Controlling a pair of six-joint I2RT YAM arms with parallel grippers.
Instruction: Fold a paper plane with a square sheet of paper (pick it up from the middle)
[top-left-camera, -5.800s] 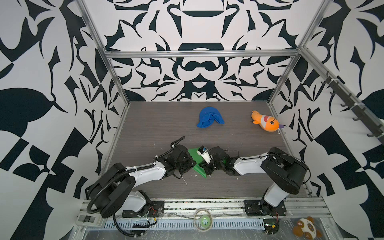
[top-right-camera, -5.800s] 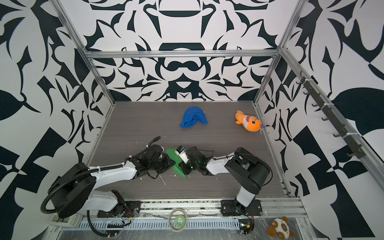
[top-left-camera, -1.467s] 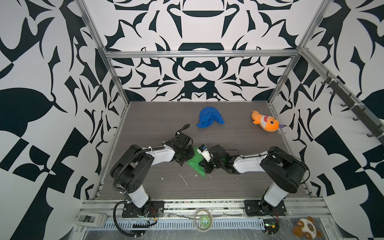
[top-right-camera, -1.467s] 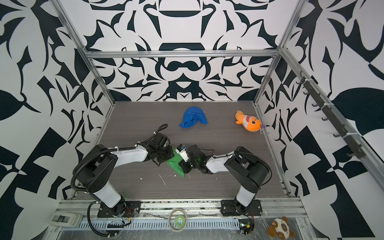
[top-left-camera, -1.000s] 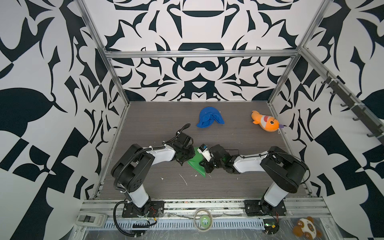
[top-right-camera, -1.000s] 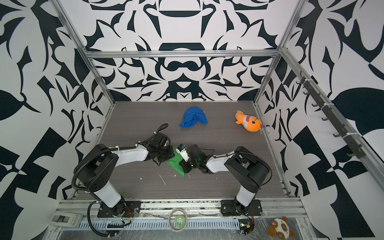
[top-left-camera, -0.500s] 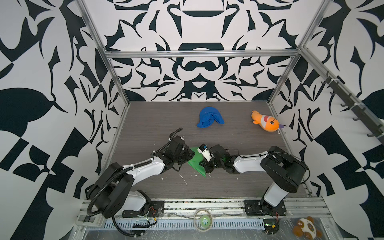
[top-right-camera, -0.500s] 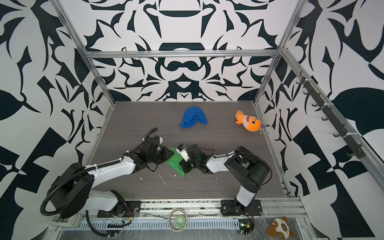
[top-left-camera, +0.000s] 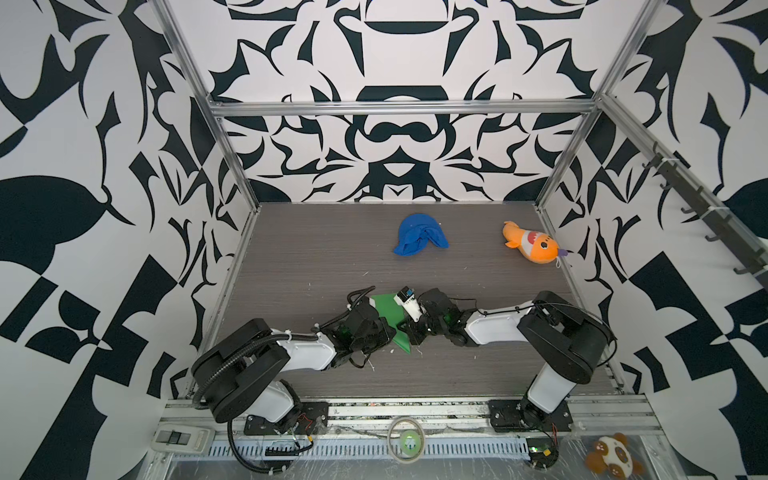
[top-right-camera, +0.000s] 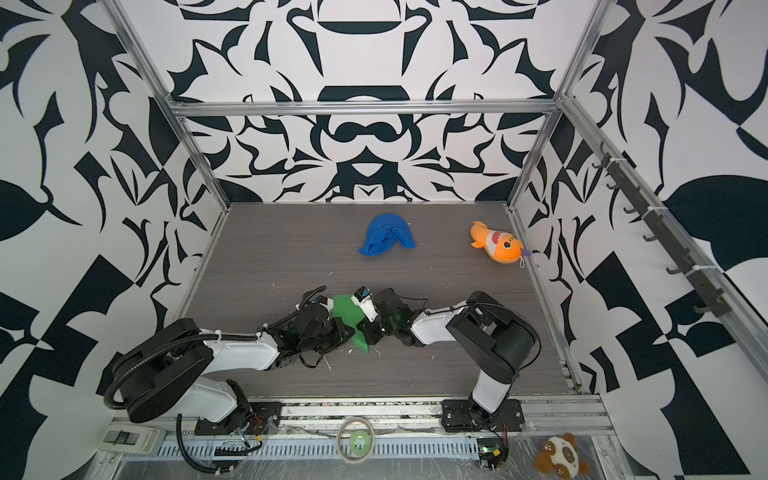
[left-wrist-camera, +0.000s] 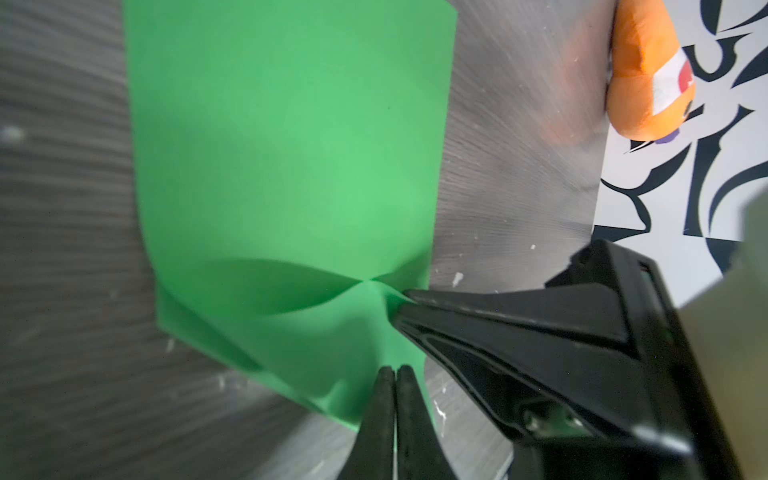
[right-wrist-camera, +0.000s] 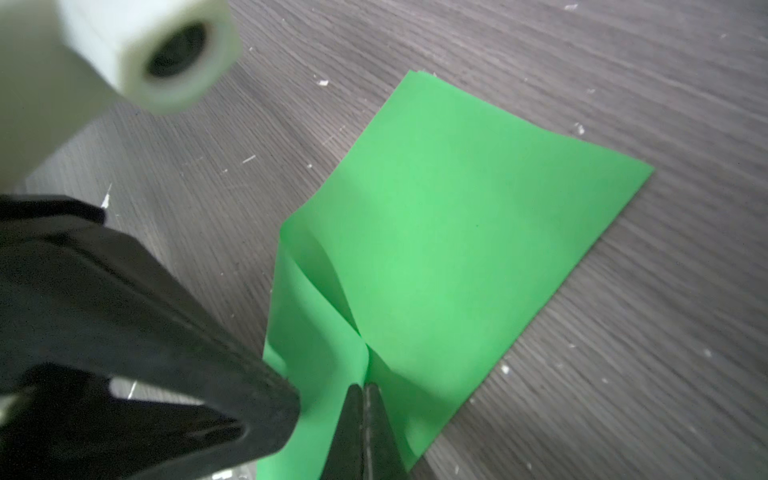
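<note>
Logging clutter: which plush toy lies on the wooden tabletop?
The orange plush fish, at its far right side; the brown-and-white plush lies off it, at the front.

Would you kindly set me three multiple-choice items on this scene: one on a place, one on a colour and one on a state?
1. Where does the fish lie?
A. at the far right of the table
B. between the two arms
C. at the front edge

2. What colour is the paper?
A. red
B. green
C. white

3. How does the right gripper stand?
A. wide open above the paper
B. shut on the paper
C. raised high, clear of the paper

Answers:
1 A: in both top views the fish sits far back on the right.
2 B: every view shows the paper bright green.
3 B: the right wrist view shows the closed tips pinching a ridge of the paper.
</note>
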